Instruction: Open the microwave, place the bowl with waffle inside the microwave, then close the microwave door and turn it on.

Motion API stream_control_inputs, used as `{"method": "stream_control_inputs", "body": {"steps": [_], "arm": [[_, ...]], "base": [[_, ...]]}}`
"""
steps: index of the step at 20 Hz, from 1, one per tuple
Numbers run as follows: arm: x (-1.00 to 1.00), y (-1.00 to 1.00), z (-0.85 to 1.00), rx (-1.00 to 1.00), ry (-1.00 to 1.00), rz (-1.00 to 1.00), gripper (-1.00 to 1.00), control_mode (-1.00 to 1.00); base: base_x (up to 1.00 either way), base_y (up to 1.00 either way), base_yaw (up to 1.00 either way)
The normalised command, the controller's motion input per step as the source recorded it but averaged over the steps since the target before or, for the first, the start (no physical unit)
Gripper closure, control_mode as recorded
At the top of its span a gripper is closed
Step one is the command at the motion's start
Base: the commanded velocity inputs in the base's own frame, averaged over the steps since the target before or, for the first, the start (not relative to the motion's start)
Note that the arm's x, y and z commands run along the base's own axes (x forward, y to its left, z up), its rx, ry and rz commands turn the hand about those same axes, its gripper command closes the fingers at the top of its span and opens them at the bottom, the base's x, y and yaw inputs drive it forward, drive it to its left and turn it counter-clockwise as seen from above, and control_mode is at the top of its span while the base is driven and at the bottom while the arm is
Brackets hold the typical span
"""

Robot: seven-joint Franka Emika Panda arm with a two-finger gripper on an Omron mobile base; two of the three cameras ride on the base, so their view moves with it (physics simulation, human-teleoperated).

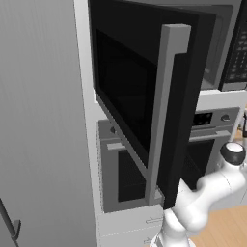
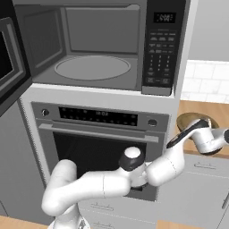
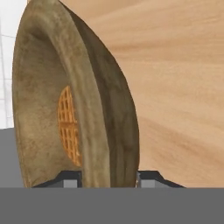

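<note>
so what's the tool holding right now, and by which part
The tool straddles the rim of the brown bowl, one fingertip inside by the waffle, one outside. Whether it has clamped yet cannot be told.

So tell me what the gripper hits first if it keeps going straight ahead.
The rim of the brown, rough-glazed bowl holding the waffle: the gripper has a finger on each side of it. Whether they already touch is unclear.

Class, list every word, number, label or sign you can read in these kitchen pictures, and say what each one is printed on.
None can be read.
Microwave clock display: pale digits, too blurred to read.
Microwave keypad: rows of button labels, too small to read.
Oven control strip: a row of light marks, too small to read.
Bowl, waffle, wooden counter: no writing.
</note>
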Motion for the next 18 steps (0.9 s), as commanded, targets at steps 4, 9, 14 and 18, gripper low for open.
{"method": "stream_control_inputs", "body": {"steps": [4, 9, 14, 18], "arm": [[-0.54, -0.17, 0.00, 0.04, -0.03, 0.00, 1.00, -1.00], [-0.51, -0.10, 0.09, 0.01, 0.00, 0.00, 1.00, -1.00], [-0.68, -0.12, 0.03, 0.04, -0.01, 0.00, 1.00, -1.00], [-0.46, -0.15, 0.00, 0.02, 0.00, 0.00, 1.00, -1.00]], "base": [[0.00, 0.00, 0.00], [0.00, 0.00, 0.00], [0.00, 0.00, 0.00], [0.00, 0.00, 0.00]]}}
